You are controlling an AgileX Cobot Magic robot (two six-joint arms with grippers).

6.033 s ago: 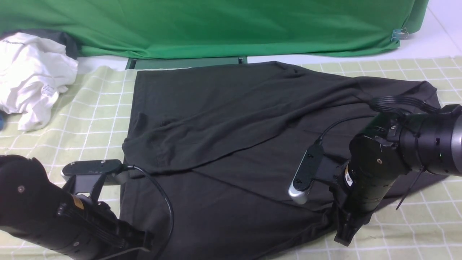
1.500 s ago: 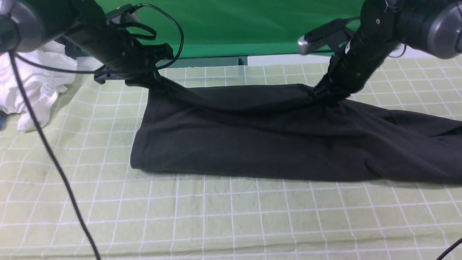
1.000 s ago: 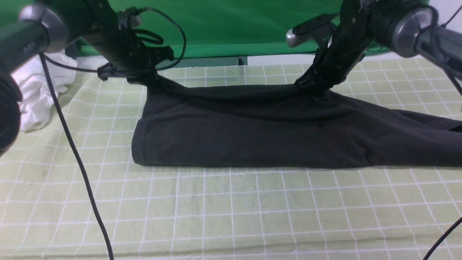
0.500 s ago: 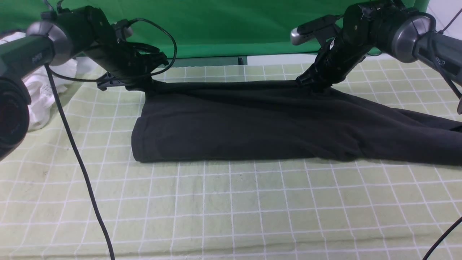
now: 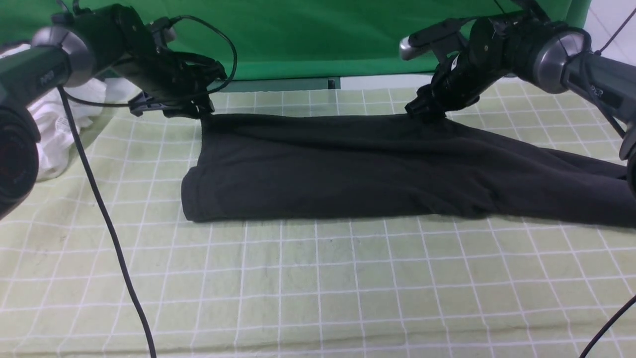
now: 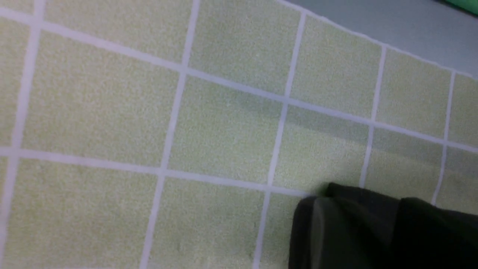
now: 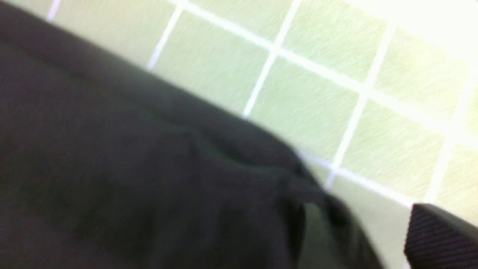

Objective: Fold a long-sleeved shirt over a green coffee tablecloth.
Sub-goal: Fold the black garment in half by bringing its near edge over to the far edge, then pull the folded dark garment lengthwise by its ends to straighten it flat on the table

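Note:
The black long-sleeved shirt (image 5: 348, 169) lies folded flat across the green coffee tablecloth (image 5: 318, 278), one sleeve (image 5: 586, 194) trailing to the right. My left gripper (image 5: 196, 110) hovers low at the shirt's far left corner. In the left wrist view its fingers (image 6: 317, 231) stand apart, with a corner of the shirt (image 6: 358, 209) loose between them. My right gripper (image 5: 422, 112) is at the far edge, right of the middle. It is open: the ribbed pad (image 7: 440, 235) stands clear of the shirt (image 7: 149, 179), bare tablecloth (image 7: 377, 224) showing in the gap.
A crumpled white garment (image 5: 49, 134) lies at the far left. A dark green backdrop (image 5: 318, 35) hangs behind the table. The left arm's black cable (image 5: 109, 233) droops across the near left of the tablecloth.
Both grippers carried the shirt's edge away from me, lowered it onto the far half, then opened. The fold now lies flat instead of being held up.

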